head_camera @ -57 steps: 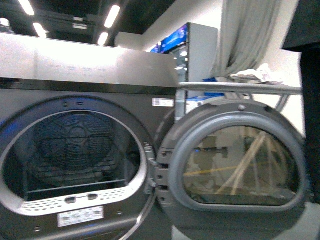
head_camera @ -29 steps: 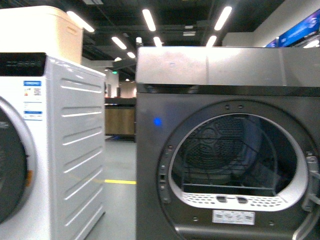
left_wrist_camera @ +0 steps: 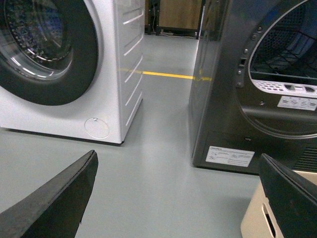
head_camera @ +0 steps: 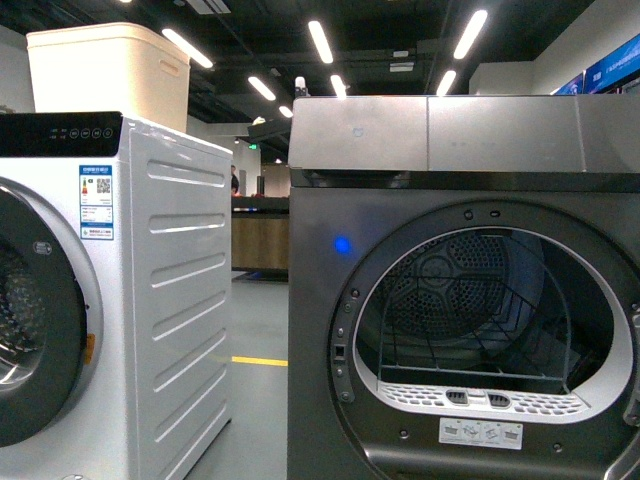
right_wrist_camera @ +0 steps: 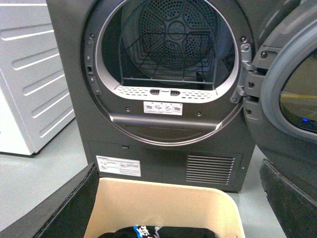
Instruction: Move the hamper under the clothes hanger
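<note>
Two laundry machines are standing side by side on the grey floor (left_wrist_camera: pixel 148 188): a white washer (head_camera: pixel 150 280) on the left and a grey dryer (head_camera: pixel 460 150) on the right, with a narrow aisle running between them. A yellow line (head_camera: pixel 260 361) is crossing the floor in that aisle. A beige tub (head_camera: pixel 110 65) is sitting on top of the white washer. The dryer's round opening is showing its drum, a small blue light (head_camera: pixel 343 244) is glowing on its front panel, and its door (right_wrist_camera: pixel 290 89) is hanging swung out to the right of the opening.

The hamper (right_wrist_camera: pixel 163 203) is standing on the floor right in front of the dryer, below the opening, and a black garment (right_wrist_camera: pixel 158 232) with some blue print is lying inside it. In the left wrist view a corner of the hamper is showing near the dryer's lower front.

The left gripper (left_wrist_camera: pixel 177 157) is hovering over bare floor with its jaws standing wide apart and nothing between them. The right gripper (right_wrist_camera: pixel 178 164) is hanging over the hamper, its jaws likewise spread wide; its dark fingers (right_wrist_camera: pixel 59 208) are framing the hamper's rim on both sides, and I cannot tell whether they are touching it
</note>
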{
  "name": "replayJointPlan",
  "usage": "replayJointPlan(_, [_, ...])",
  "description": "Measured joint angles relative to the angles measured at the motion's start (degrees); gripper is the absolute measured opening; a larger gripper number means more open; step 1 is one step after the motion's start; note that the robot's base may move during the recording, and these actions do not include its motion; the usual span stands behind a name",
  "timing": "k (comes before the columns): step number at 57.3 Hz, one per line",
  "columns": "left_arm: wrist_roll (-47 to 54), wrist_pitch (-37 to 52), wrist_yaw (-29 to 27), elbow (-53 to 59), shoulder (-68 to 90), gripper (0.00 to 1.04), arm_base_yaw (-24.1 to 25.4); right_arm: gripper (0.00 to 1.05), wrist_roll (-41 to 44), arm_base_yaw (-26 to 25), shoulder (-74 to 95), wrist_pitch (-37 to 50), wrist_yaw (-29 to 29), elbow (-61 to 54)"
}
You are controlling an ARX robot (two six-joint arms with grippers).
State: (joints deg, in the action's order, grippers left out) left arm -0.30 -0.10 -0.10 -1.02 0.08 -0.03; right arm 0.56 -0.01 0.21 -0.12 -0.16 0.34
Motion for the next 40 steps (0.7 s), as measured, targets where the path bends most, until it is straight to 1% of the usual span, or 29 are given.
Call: replayJointPlan(40, [0.0,0.0,0.1,0.0,-0.1,0.98,0.0,0.97,0.0,0.0,0.0,0.0,0.1,0.0])
